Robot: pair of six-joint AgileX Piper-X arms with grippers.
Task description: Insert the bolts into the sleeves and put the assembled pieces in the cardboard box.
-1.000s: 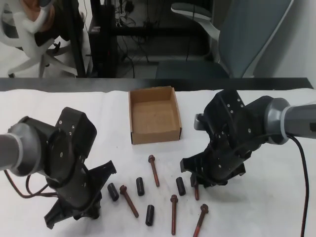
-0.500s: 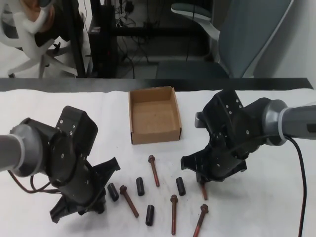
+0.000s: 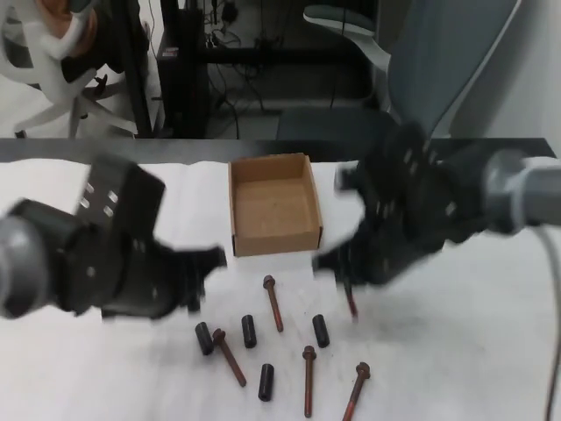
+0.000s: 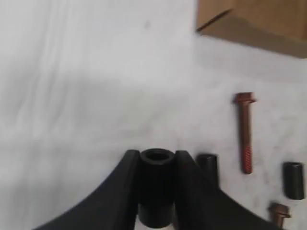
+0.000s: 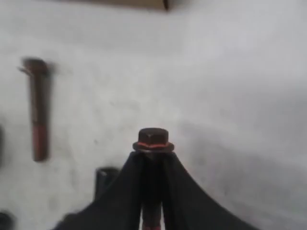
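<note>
My left gripper [image 4: 157, 159] is shut on a black sleeve [image 4: 156, 191], held upright with its open bore showing, above the white cloth. In the high view the left gripper [image 3: 203, 266] hangs left of the loose parts. My right gripper [image 5: 152, 162] is shut on a rust-red bolt [image 5: 153, 140], head outward; in the high view that bolt [image 3: 351, 303] hangs below the right arm. The open cardboard box [image 3: 273, 203] stands at the middle back with nothing in it. Several bolts [image 3: 273, 303] and several sleeves [image 3: 249, 331] lie loose in front of it.
A white cloth [image 3: 473, 351] covers the bench. Near the left gripper lie a bolt [image 4: 245, 132] and a sleeve [image 4: 207, 165], with the box corner [image 4: 254, 21] beyond. A bolt [image 5: 38, 108] lies on the cloth below the right gripper. Office chairs stand behind the bench.
Both arms have risen off the cloth and swung toward the box side. The right gripper lifted its bolt from the cloth. The left one carries its sleeve higher.
</note>
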